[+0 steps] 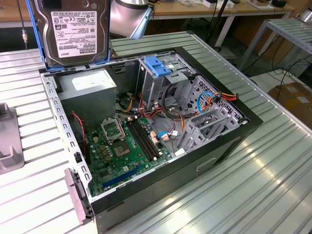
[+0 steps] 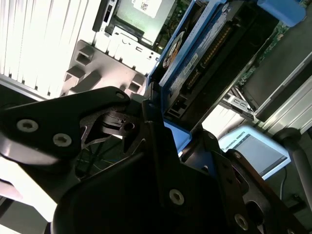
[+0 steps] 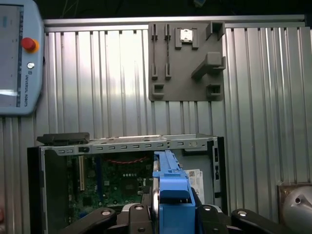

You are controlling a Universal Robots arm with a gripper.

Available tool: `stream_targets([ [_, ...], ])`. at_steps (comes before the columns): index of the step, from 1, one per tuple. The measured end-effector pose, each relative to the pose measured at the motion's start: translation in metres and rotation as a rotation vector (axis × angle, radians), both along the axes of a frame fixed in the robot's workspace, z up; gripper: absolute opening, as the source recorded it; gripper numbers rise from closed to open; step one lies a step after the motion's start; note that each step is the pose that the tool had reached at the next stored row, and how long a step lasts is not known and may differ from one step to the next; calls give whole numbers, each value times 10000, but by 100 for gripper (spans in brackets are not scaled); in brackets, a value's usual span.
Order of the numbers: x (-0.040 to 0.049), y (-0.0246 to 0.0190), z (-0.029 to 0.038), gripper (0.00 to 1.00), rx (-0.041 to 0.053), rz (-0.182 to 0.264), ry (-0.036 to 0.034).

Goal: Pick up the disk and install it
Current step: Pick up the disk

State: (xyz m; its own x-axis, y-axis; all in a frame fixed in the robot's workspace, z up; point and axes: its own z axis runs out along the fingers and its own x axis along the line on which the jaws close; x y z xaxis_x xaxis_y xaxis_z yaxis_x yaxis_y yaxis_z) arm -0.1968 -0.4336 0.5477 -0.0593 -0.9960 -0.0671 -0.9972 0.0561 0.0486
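The disk [image 1: 73,31], a grey-metal drive with a white label and blue side rails, hangs upright in the air above the back corner of the open computer case [image 1: 229,141], at the exterior view's left. It is over the grey power-supply box [image 1: 92,84]. In both wrist views my gripper [image 3: 170,215] [image 2: 163,122] is shut on the disk [image 3: 169,187] [image 2: 187,61], its black fingers [image 3: 139,212] pressing on the blue rails. The drive cage [image 1: 168,78] with a blue tab stands at the case's far side. The motherboard [image 1: 124,146] lies in the case's floor.
Loose coloured cables [image 1: 170,117] cross the case's middle. A grey fixture plate [image 3: 185,58] and a teach pendant [image 3: 14,58] lie on the ribbed metal table [image 1: 273,170]. A grey holder [image 1: 7,141] sits at the exterior view's left, a cardboard box [image 1: 297,100] at its right.
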Motion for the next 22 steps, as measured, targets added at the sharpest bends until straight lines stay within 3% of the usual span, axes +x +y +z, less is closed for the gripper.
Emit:
stream_targets([
  [15,58,-125,-1,37,0,0,0],
  [18,97,-208,-1,37,-1,-1,0],
  [22,108,-230,-1,37,0,0,0],
])
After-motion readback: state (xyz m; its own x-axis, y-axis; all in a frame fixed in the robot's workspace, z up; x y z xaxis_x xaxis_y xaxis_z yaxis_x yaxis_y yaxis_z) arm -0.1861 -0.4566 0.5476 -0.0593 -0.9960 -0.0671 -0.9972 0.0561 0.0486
